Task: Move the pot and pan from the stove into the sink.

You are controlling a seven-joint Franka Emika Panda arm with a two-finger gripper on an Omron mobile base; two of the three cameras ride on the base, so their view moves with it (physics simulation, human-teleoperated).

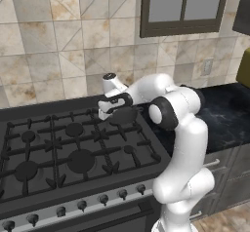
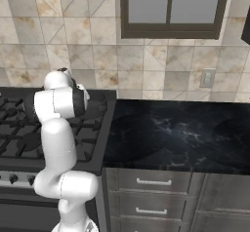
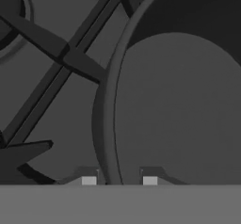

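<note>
Dark metal, the pot sits on the stove, at its rear-right grate beside the counter. Your gripper is open around its rim, one finger inside. Lift unevenly and a thin-edge hold could let it tip and drop.

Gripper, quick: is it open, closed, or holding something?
Gripper: open around the rim of the pot on the stove.
</note>
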